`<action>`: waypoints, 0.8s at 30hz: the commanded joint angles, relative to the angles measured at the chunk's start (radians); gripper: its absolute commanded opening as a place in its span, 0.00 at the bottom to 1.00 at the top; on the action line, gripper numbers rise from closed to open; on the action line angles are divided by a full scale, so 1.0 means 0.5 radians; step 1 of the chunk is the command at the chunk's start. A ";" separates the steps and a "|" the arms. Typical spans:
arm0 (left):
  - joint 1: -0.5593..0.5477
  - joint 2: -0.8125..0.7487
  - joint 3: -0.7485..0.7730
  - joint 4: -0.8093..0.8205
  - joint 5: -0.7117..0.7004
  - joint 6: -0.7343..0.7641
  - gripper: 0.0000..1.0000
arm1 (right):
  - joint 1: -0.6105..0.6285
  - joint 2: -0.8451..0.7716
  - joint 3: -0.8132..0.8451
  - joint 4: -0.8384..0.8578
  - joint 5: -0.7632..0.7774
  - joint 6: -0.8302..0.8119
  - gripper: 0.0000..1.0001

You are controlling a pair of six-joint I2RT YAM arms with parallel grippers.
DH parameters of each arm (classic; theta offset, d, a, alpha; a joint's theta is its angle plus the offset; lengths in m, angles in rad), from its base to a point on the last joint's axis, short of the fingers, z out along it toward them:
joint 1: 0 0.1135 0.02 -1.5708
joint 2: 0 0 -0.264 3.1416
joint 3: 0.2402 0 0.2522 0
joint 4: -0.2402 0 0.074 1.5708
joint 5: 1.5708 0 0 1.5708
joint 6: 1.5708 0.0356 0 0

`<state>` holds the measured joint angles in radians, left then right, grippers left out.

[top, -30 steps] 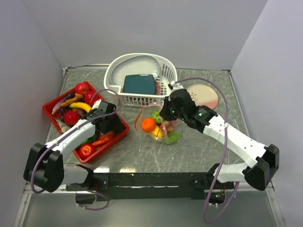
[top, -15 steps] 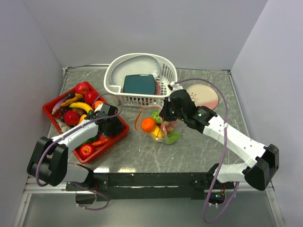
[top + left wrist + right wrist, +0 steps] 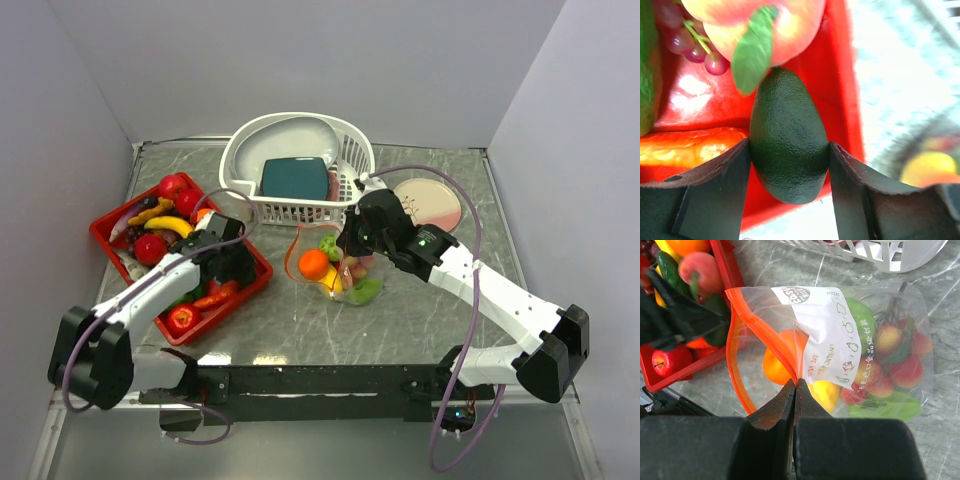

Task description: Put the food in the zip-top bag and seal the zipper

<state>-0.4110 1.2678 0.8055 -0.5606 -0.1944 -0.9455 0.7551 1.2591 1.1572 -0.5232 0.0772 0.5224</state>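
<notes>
My left gripper [image 3: 789, 146] is shut on a dark green avocado-shaped toy [image 3: 789, 165], just above the right corner of the red tray [image 3: 840, 75]; in the top view it [image 3: 236, 266] sits over that corner. My right gripper [image 3: 795, 384] is shut on the orange-red zipper [image 3: 735, 357] of the clear zip-top bag [image 3: 840, 335] and holds the mouth open toward the tray. The bag [image 3: 340, 268] holds an orange [image 3: 777, 362], a yellow lemon [image 3: 826, 392], a red fruit bunch [image 3: 895, 365] and green pieces [image 3: 860, 320].
The red tray [image 3: 225, 308] at the left holds apples, a banana, grapes and other toy food. The white slotted basket [image 3: 240, 140] with the teal slab [image 3: 294, 178] stands behind the bag. A pink plate [image 3: 432, 203] lies at the back right.
The left arm's elbow shifted and came back, with its gripper staying at the tray's right corner. The right arm and the bag have not moved.
</notes>
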 commanded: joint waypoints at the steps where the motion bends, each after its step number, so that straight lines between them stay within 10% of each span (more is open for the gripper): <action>1: 0.000 -0.182 0.153 -0.173 -0.081 0.121 0.28 | 0.011 -0.018 0.036 0.055 0.005 -0.026 0.02; 15: -0.058 -0.379 0.414 -0.321 0.128 0.256 0.19 | 0.011 0.016 0.072 0.040 0.023 -0.002 0.01; 24: -0.491 -0.241 0.702 -0.165 0.186 0.087 0.20 | 0.011 0.038 0.106 0.009 0.051 0.007 0.01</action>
<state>-0.5735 1.1156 1.0657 -0.7143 -0.1272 -0.8619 0.7551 1.2686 1.1606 -0.5247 0.0834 0.5262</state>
